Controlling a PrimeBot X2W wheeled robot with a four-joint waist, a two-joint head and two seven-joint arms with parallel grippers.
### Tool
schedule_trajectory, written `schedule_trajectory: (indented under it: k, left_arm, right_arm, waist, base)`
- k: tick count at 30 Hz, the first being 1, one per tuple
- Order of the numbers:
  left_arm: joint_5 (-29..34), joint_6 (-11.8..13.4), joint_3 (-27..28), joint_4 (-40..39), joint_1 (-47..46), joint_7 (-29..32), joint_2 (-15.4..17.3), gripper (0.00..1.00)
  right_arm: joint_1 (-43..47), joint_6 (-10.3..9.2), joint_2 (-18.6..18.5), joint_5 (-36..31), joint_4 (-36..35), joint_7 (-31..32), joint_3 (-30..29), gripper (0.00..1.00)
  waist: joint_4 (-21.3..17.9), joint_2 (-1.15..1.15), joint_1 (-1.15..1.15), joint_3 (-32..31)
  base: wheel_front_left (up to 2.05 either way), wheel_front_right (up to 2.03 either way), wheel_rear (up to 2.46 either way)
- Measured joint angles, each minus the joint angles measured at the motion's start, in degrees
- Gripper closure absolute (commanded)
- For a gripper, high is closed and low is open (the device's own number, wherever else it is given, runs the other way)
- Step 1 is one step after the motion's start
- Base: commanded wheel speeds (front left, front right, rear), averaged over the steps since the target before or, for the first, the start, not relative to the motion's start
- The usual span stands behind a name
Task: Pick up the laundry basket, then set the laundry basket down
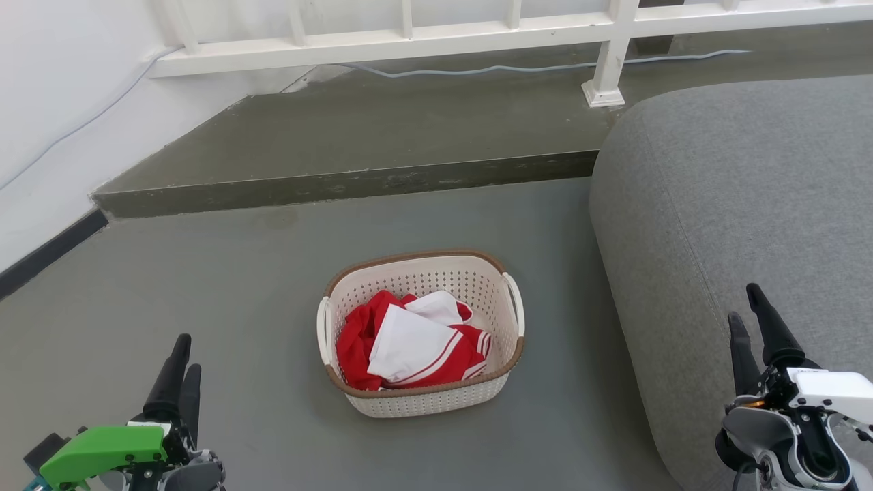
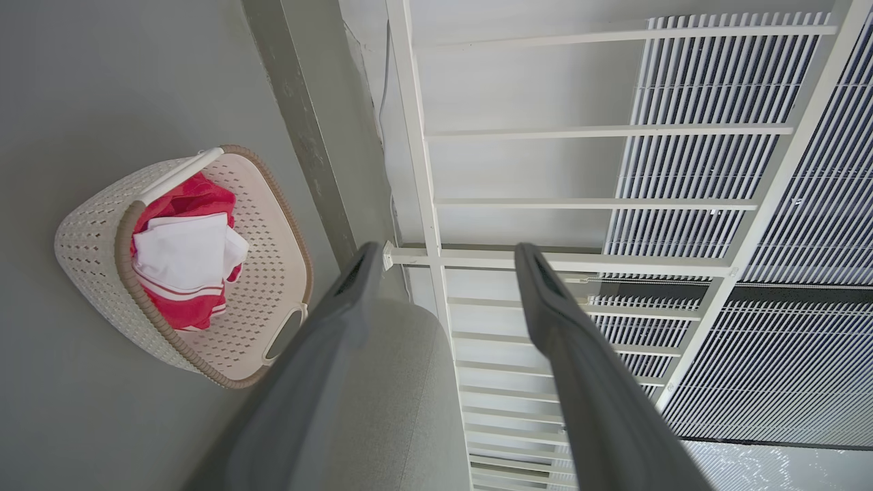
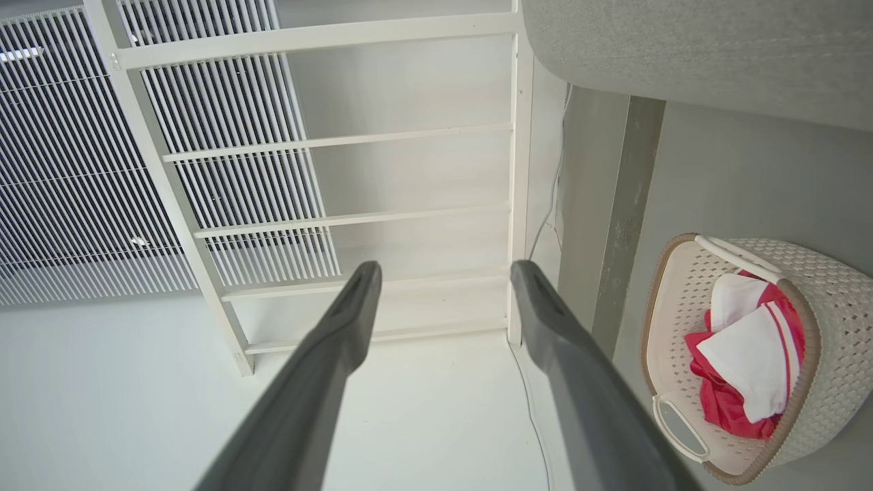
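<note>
Basket: upright on floor, at centre of head view; cream, perforated, brown rim on top, one white handle on each short side; well apart from both grippers; near sofa, strip of floor between; short of step.

Contents of basket: clothes, red and white, bunched; white panel with red stripes on top.

Left gripper: at lower left of head view, over floor; dark fingers pointing up the frame; green housing at wrist. In left wrist view: fingers spread, holding nothing; basket at left, seen from above with the clothes inside; sofa between the fingers.

Right gripper: at lower right of head view, in front of sofa; white housing at wrist. In right wrist view: fingers spread, holding nothing; basket at right edge, clothes inside.

Surroundings: sofa grey, fabric, rounded corner, to right of basket; step grey, raised, behind basket; railing white, post foot resting on step; cable pale, lying along step below railing; wall white, at left, dark skirting at its foot; louvred panel behind railing in both wrist views.
</note>
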Motion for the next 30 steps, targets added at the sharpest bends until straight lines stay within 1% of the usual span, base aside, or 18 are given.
schedule_trajectory:
  k: [10, 16, 26, 30]
  left_arm:
    - [1.52, 0.0, -1.31, -1.66, -0.24, -2.44, 0.12, 0.0]
    - [4.81, 0.0, -2.48, -2.82, -0.41, -4.1, 1.29, 0.0]
    - [13.08, 0.0, -5.2, -3.6, -0.96, -6.41, 3.38, 0.0]
    - [16.79, 0.0, -6.25, -3.76, -1.03, -7.12, 4.03, 0.0]
  right_arm:
    - [-0.29, 0.0, -0.15, -0.93, -2.14, -1.71, 0.9, 0.0]
    - [-0.38, 0.0, -1.4, -3.57, -3.85, -2.98, 2.18, 0.0]
    - [-0.9, 0.0, -3.86, -9.53, -6.22, -6.11, 5.87, 0.0]
    - [-0.91, 0.0, -5.55, -13.47, -6.61, -7.27, 7.56, 0.0]
  waist:
    - [0.03, 0.0, 0.0, 0.17]
    - [0.04, 0.0, 0.0, 0.38]
    - [0.05, 0.0, 0.0, 0.88]
    - [0.07, 0.0, 0.0, 1.06]
  base:
    - [0.0, 0.0, 0.0]
    - [0.0, 0.0, 0.0]
    - [0.0, 0.0, 0.0]
    - [0.0, 0.0, 0.0]
